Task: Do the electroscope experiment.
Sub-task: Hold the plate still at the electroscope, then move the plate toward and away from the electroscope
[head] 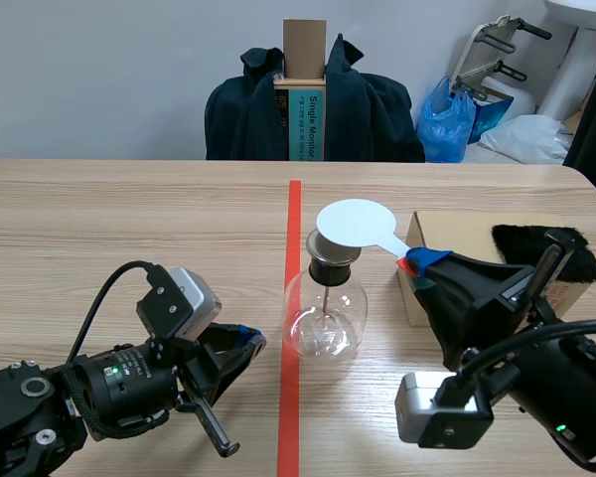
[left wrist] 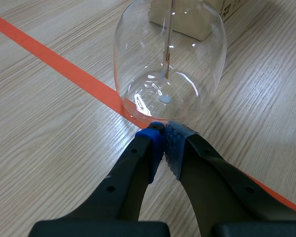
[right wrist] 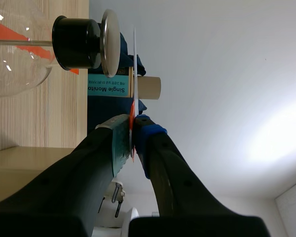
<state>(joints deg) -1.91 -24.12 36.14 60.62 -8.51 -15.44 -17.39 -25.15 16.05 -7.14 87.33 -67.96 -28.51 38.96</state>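
Electroscope (head: 325, 318) stands mid-table on the tape line. Right gripper (head: 417, 263), clenched on the handle of a white disc (head: 356, 221), holds the disc flat just over the top plate (right wrist: 110, 37), with a thin gap between them. Left gripper (head: 248, 341), clenched on nothing, rests beside the electroscope's base.

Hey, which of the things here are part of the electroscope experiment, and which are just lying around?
For the job: glass electroscope; white paddle, held by the right gripper; probably the black fur.
Just lying about: cardboard box, dark jacket, blue bag.
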